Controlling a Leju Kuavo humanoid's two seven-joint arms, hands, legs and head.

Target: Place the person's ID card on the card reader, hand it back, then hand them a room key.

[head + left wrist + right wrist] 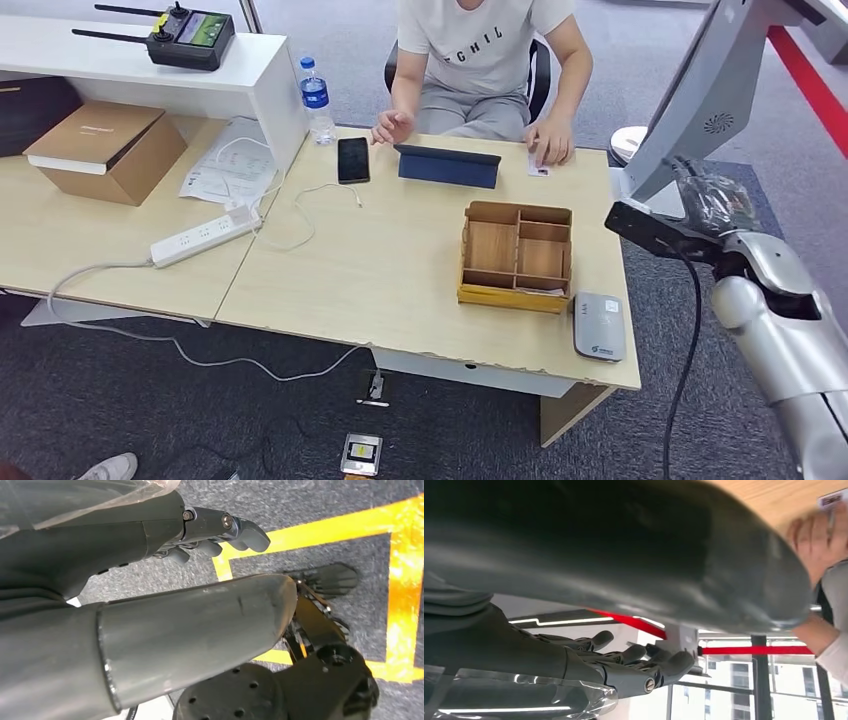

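A small white ID card (540,168) lies on the table's far edge under the seated person's hand (551,142); the right wrist view shows that hand (813,535) and card (832,500) blurred. The grey card reader (598,326) sits at the table's near right corner. My right hand (652,230) hovers off the table's right edge, level with the wooden organiser (517,255). Its fingers (639,661) are stretched out and hold nothing. My left hand (210,535) hangs over the floor, its fingers loosely extended and empty.
A blue tablet (447,165) and black phone (352,160) lie before the person. A water bottle (316,100), power strip (205,235), cardboard box (105,150) and remote controller (190,38) sit to the left. A grey machine column (700,100) rises at right.
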